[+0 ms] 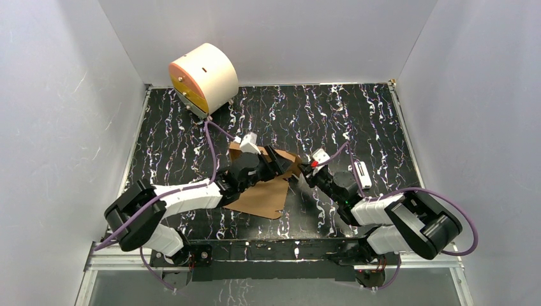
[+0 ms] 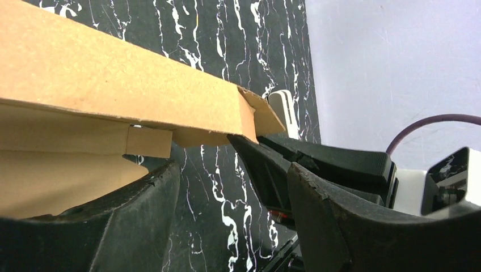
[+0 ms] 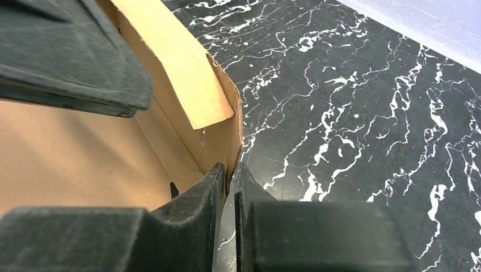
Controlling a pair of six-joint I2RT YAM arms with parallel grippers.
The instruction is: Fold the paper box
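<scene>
From above, the paper box [image 1: 265, 194] is lying half-folded near the middle of the black marbled table [image 1: 357, 115], between the two arms; the left gripper [image 1: 279, 164] is reaching over its far part and hiding much of it, while the right gripper [image 1: 303, 176] is meeting its right edge; one cream cylinder [image 1: 204, 76] is sitting in the far left corner, well apart from the box, and one small white-and-black bar [image 1: 360, 173] is lying just beside the right arm's wrist; so one box, one cylinder, one bar and two grippers are showing

In the left wrist view, a raised wall of the box is stretching across the upper left; the left fingers [image 2: 130, 226] are standing wide apart with nothing clasped between them; the right gripper's dark tips are showing between them, pinching the box's corner flap

In the right wrist view, the right fingers [image 3: 199, 195] are pressing almost together on the thin upright end wall of the box, gripping it; one left finger [image 3: 68, 56] is looming at the upper left, blocking part of the box's inside
</scene>
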